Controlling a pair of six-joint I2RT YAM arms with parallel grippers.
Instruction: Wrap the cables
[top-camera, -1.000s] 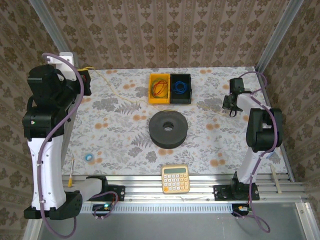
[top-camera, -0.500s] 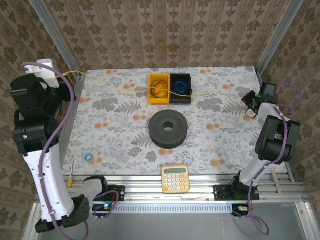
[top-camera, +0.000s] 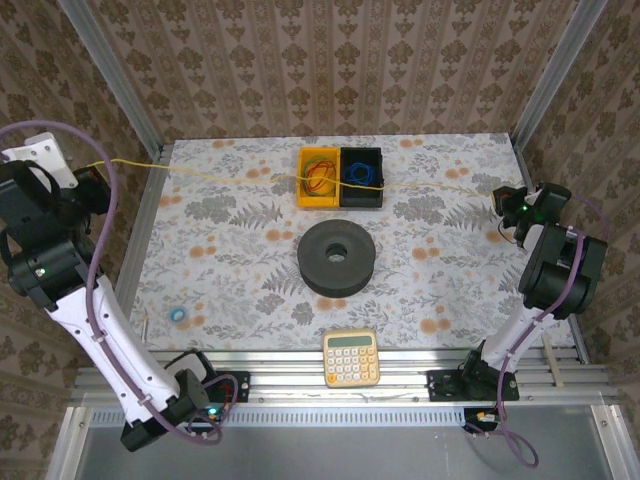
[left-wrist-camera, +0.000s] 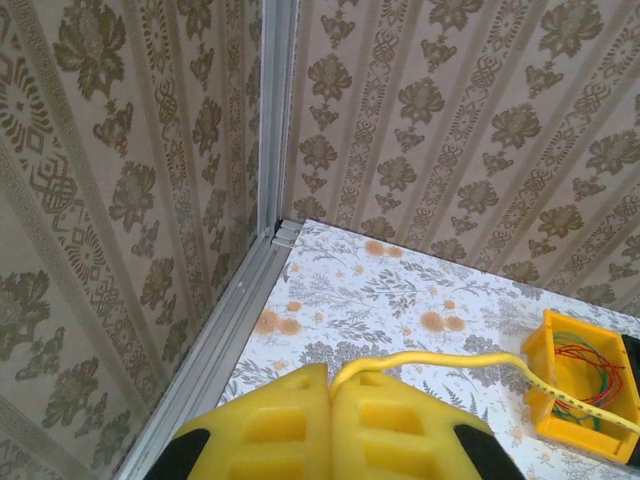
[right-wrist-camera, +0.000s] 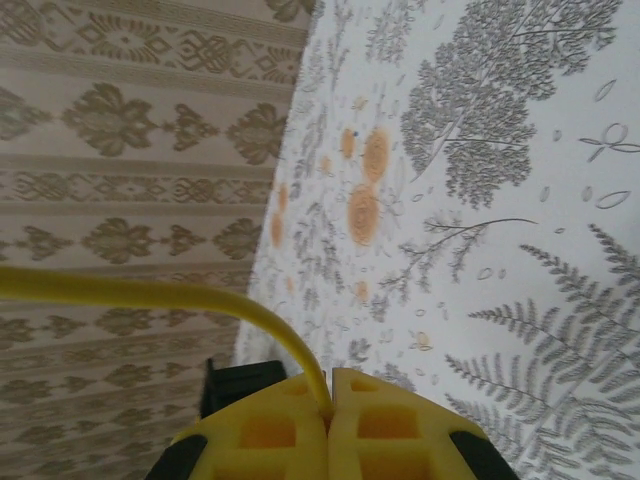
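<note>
Across table (top-camera: 450, 270), yellow cord (left-wrist-camera: 450, 357) (taut)

The bench (top-camera: 250, 270) is covered with a pale cloth printed with grey ferns and orange blossoms, and it is enclosed behind and on both sides by walls (top-camera: 330, 70) papered in brown with striped damask ornament. At each back corner of the bench an aluminium post (top-camera: 110, 70) is set, seen slanting outward from above, and along the bench's near edge ribbed aluminium rails (top-camera: 290, 380) are fixed. The whole is lit evenly and softly.
</note>
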